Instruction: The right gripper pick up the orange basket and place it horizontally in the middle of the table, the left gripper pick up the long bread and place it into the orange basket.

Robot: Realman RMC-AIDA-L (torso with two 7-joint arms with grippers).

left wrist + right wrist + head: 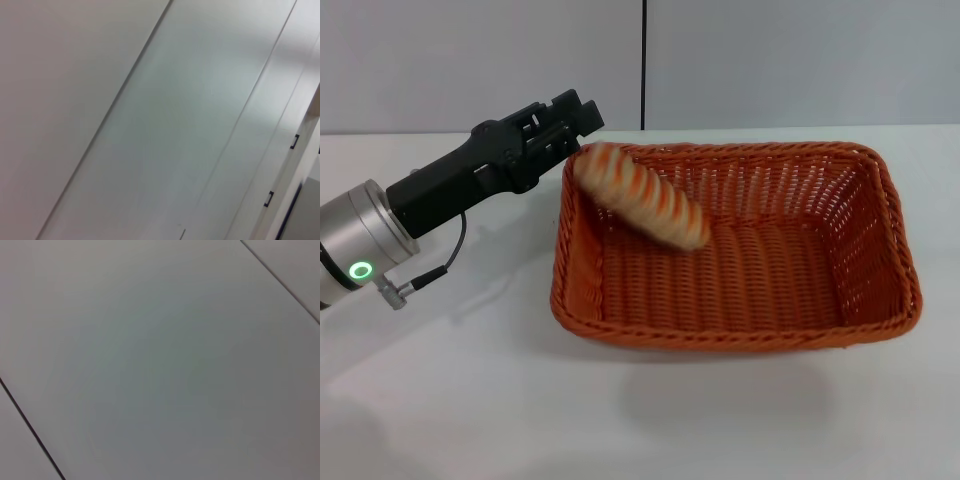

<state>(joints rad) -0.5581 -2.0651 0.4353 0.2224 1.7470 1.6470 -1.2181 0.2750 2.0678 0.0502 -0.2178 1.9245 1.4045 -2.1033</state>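
The orange basket [740, 338] lies lengthwise across the middle of the white table [470, 400]. The long bread [642, 195], cream with orange stripes, is blurred and tilted over the basket's left half, its upper end near the rim and its lower end down toward the floor of the basket. My left gripper [570, 130] hovers just outside the basket's far left corner, open, with the bread off its fingers. The right gripper is out of view. Both wrist views show only pale wall panels.
The left arm [380, 240] reaches in from the left edge over the table. Bare tabletop surrounds the basket in front and to the left. A wall stands behind the table's far edge.
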